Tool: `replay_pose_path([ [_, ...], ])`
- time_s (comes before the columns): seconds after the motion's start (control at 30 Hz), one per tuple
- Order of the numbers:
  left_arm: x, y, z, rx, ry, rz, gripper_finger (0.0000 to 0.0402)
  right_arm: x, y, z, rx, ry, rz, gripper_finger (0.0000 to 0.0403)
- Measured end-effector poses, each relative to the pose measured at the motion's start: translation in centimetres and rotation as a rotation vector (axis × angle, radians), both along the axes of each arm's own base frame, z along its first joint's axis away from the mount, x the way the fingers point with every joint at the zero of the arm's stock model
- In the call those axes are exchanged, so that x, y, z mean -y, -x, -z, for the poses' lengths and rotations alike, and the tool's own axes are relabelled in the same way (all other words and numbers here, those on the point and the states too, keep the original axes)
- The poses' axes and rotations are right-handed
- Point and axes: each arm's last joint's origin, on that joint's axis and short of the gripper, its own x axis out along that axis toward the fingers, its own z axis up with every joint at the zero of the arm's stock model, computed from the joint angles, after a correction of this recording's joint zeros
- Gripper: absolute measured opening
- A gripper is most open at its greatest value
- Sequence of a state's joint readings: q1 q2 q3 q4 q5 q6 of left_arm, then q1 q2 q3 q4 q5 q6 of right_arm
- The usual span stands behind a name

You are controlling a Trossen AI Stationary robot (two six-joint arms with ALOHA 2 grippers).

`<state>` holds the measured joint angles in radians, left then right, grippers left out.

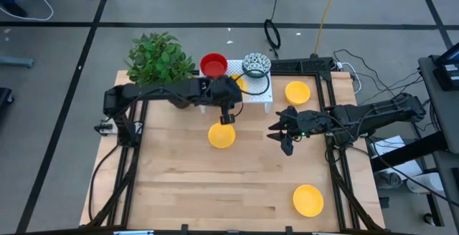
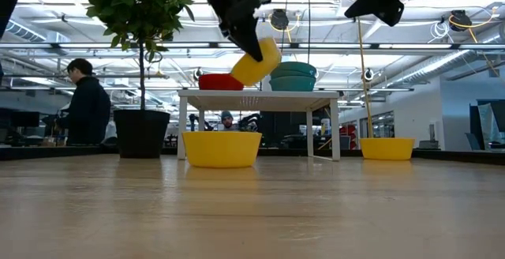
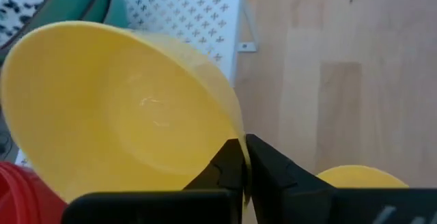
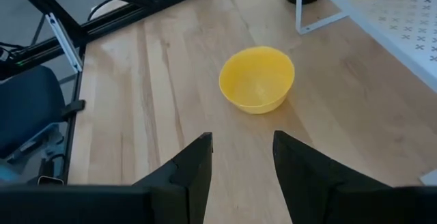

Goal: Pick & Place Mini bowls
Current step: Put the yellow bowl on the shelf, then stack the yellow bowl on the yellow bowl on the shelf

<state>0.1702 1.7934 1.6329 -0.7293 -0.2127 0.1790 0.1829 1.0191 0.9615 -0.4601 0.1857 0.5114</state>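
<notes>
My left gripper [image 3: 244, 145] is over the white perforated rack [image 1: 252, 92] at the table's far side, shut on a plain yellow mini bowl [image 2: 259, 61] that is tilted in the air above the rack top. On the rack stand a red bowl [image 1: 214, 65] and a patterned bowl [image 1: 256, 64] on top of teal ones [image 2: 293, 76]. Three more yellow bowls rest on the table: one in front of the rack [image 1: 221, 135], one at the far right [image 1: 297, 92], one near right [image 1: 308, 200]. My right gripper [image 4: 242, 149] hovers open right of centre, touching nothing. My left gripper pinches the yellow bowl by its rim [image 3: 237, 125], one finger [image 3: 222, 166] inside the bowl and the other [image 3: 273, 166] outside. The bowl is lifted clear and tilted, hanging below the fingers [image 2: 246, 42] just above the rack top.
A potted plant [image 1: 159, 59] stands at the far left corner beside the rack. Metal frame rails [image 1: 337, 170] run along the table's left and right sides. Bare wood lies across the near half. A person [image 2: 83, 105] is in the room beyond the table.
</notes>
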Motion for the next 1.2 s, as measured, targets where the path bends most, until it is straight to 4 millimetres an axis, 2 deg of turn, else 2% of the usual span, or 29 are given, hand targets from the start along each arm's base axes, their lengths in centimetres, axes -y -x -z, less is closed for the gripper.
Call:
replay_pose_path([
  [0.1, -0.7, -0.1, 0.4, -0.01, -0.001, -0.015, 0.0022, 0.0, 0.0, 0.0, 0.001, 0.0, 0.0, 0.0141],
  [0.33, -1.6, 0.2, 0.7, -0.045, -0.006, -0.022, 0.0007, 0.0, 0.0, 0.0, 0.0, 0.002, -0.001, 0.0141],
  [0.77, -1.6, 0.2, 0.7, -0.048, -0.049, -0.07, 0.0098, 0.0, 0.0, 0.0, 0.0, 0.001, -0.003, 0.0141],
  [0.93, -1.5, -0.1, 0.5, 0.005, -0.032, -0.107, 0.013, 0.0, 0.0, 0.0, 0.0, -0.001, -0.002, 0.0141],
  [1.07, -0.8, -0.4, -0.7, 0.108, -0.016, -0.121, 0.0147, 0.0, 0.0, 0.0, 0.0, -0.002, -0.002, 0.0141],
  [1.2, 0.8, -0.5, -2.1, 0.216, 0.046, -0.097, 0.0154, 0.0, 0.0, 0.0, 0.0, -0.002, -0.002, 0.0141],
])
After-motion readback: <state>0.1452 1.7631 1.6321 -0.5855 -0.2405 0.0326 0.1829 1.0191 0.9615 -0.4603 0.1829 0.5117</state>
